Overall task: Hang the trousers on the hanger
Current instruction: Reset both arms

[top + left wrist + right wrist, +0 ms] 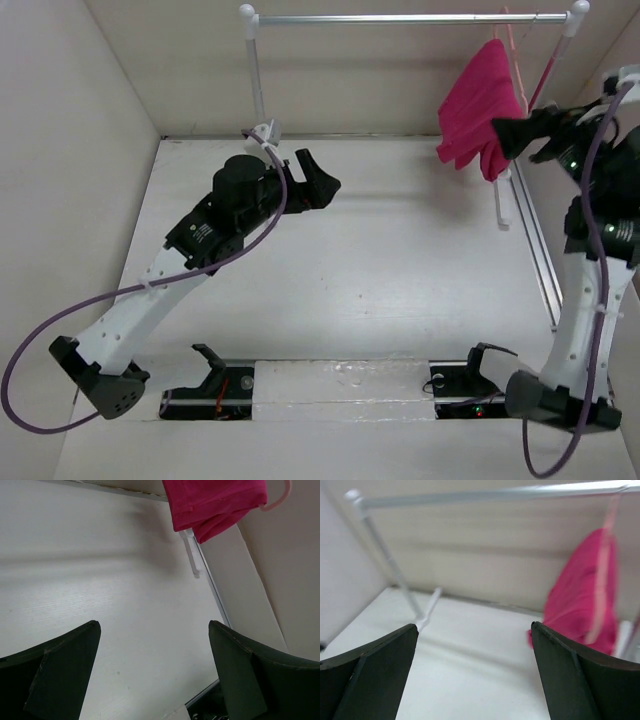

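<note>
The magenta trousers [480, 105] hang folded over the light-pink hanger [517, 55], which hangs from the rail at the back right. My right gripper [515, 138] is open and empty, just right of the trousers and close to their lower edge. In the right wrist view the trousers [572, 605] and the hanger [602, 575] sit right of the open gripper [475, 650]. My left gripper [322, 172] is open and empty, above the table's back middle. The left wrist view shows the trousers [215, 502] and a hanger end [280, 500] far beyond the open gripper [155, 645].
The white-and-silver clothes rail [410, 18] spans the back, with its left post [256, 80] at the back left and a white foot [500, 205] under the trousers. A metal strip [540, 250] runs along the right wall. Cream walls enclose the table. Two dark stands [215, 375] [480, 368] sit at the near edge.
</note>
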